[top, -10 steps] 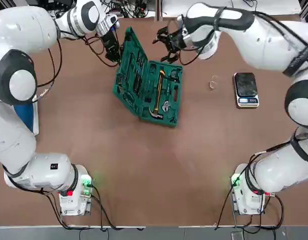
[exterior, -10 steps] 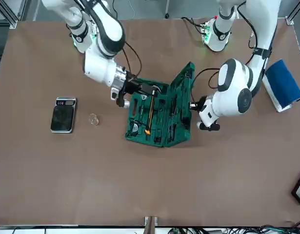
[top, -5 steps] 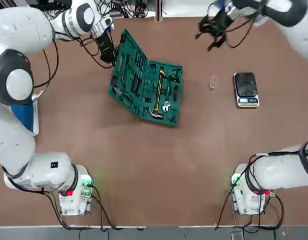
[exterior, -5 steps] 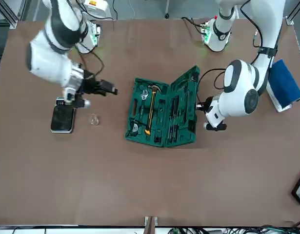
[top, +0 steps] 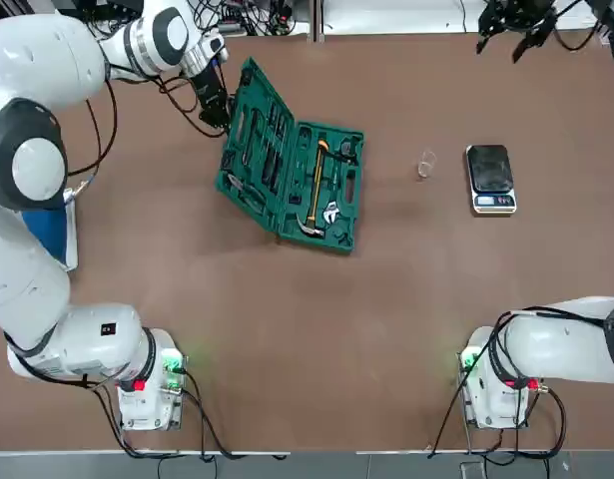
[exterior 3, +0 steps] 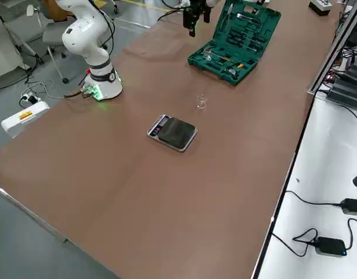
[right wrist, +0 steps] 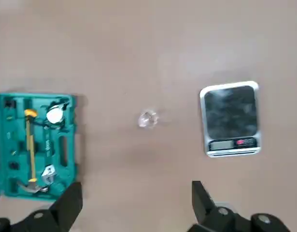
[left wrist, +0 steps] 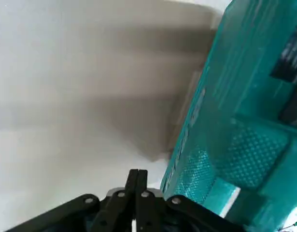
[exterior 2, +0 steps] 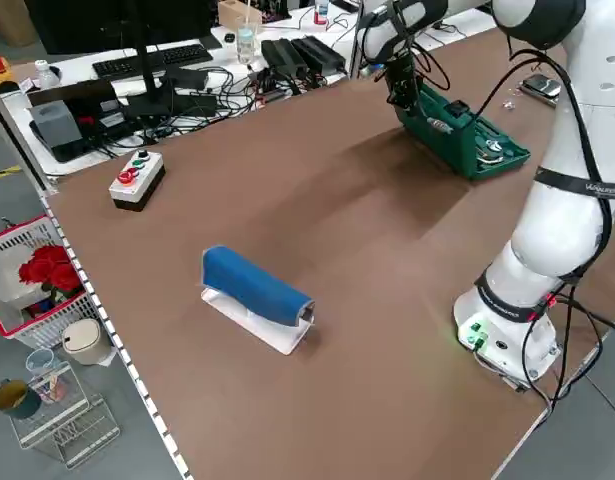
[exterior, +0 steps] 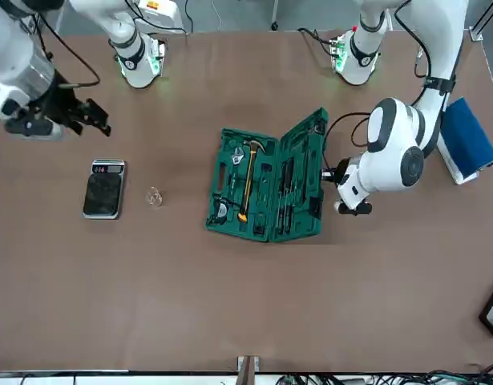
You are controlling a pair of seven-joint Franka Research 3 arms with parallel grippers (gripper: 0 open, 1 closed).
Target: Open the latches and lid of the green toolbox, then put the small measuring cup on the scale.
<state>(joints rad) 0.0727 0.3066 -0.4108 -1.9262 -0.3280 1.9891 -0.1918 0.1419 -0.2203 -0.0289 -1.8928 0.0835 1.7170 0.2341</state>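
Right gripper (right wrist: 137,195) above one cup (right wrist: 148,119), one scale (right wrist: 231,119).

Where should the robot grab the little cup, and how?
I'd grip the cup by its sides, with the right gripper coming from straight above. It's small enough to fit between the open fingers, and bare table all around leaves them room.

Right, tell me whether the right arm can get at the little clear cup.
Probably yes: the right gripper hangs open above the table, and nothing stands between it and the cup.
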